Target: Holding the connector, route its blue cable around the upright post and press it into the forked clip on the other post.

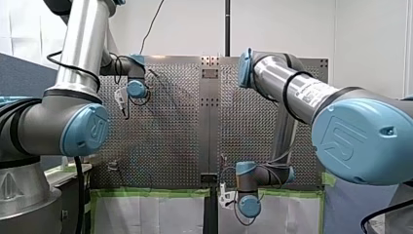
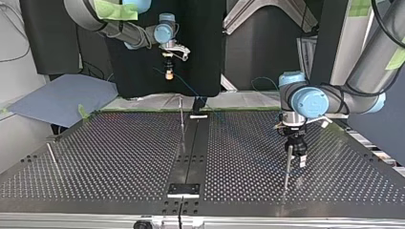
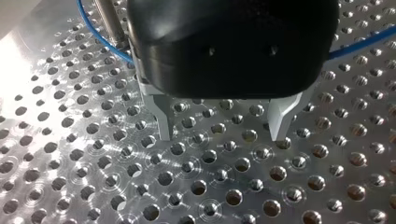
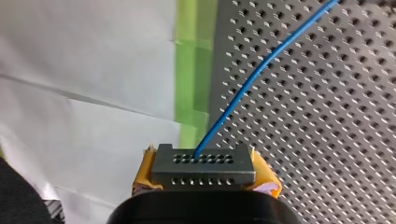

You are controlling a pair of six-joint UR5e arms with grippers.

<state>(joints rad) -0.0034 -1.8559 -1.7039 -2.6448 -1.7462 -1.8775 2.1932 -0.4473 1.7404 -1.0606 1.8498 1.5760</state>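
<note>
The right arm reaches in over the table's [image 4: 327, 140] edge on the robot's side, near that edge's middle. Its wrist is bent so that the right gripper [image 4: 204, 173] hangs downward, raised well above the surface. Its yellow pads [image 4: 144, 175] are clamped on either side of the dark grey connector [image 4: 202, 161], a block with two rows of small holes. The blue cable [image 4: 252, 79] leaves the connector's upper row and runs away in a gentle curve over the perforated surface. Green tape [image 4: 194, 70] lines the edge, with white paper [image 4: 93, 70] beyond it.

The left arm comes in over the other half of the table, with its last joints folded so that the left gripper [image 3: 223, 135] points straight down, low over the holes. The two metal fingers [image 3: 164, 119] stand apart with only bare table between them. A thin upright post [image 2: 288, 167] rises just beside this gripper. In the left wrist view the cable passes behind the black gripper body, by the post. A second thin post [image 2: 181, 114] stands near the middle of the robot-side edge. Which post carries the forked clip cannot be told.
</note>
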